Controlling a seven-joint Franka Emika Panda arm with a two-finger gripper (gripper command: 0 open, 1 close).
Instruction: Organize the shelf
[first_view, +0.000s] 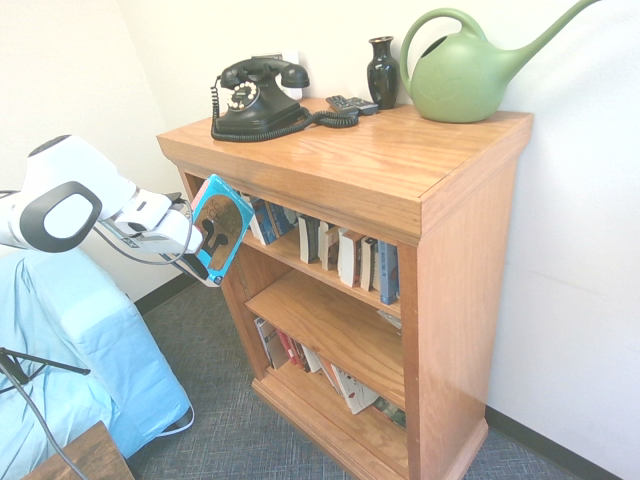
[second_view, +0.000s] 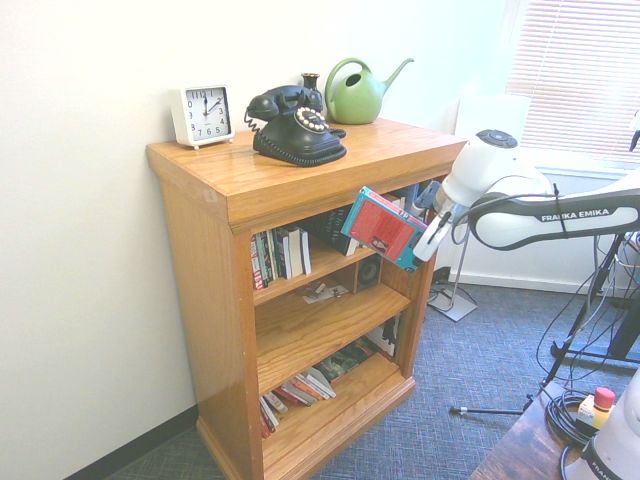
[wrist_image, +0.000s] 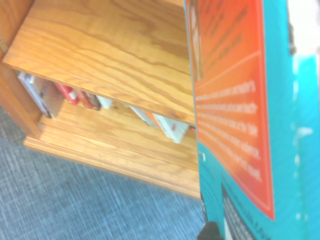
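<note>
Shelf (first_view: 400, 170), three tiers, gripper (first_view: 200, 262) clamping one book (first_view: 222, 226)

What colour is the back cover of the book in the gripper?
Red-orange panel framed in teal; the book shows it best in the wrist view.

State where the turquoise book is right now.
The turquoise book is held in the claw before the shelf's top tier of books, just under its overhanging top.
</note>
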